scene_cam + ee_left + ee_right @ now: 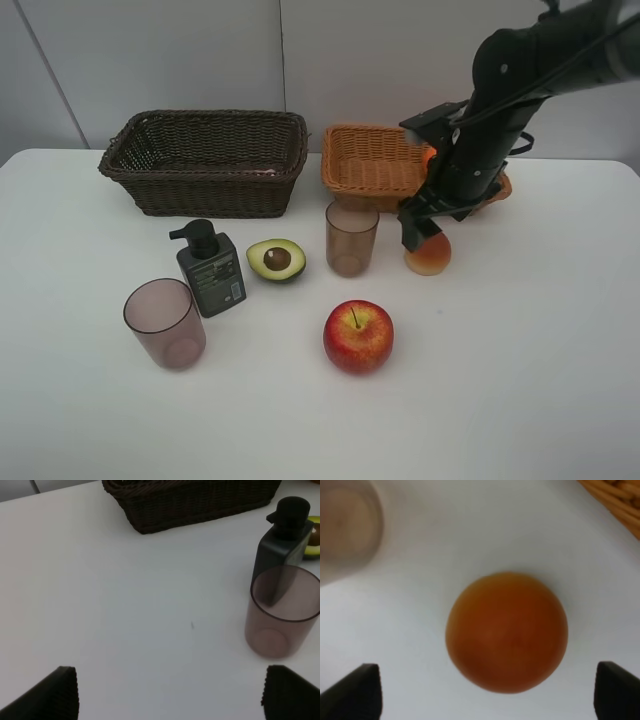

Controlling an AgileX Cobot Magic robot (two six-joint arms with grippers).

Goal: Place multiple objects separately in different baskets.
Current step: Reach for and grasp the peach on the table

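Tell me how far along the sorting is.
Done: an orange object is in the tan basket; nothing I can confirm inside the dark basket. In hand: right pincer open over the peach-coloured fruit, not yet gripping. Remaining: apple, avocado, pump bottle and both cups sit on the table; left pincer open.

Dark brown basket [205,185] and orange-tan basket [365,170]: rough woven wicker. Front mauve cup [165,325]: smooth translucent plastic. Red apple [358,338]: glossy skin.
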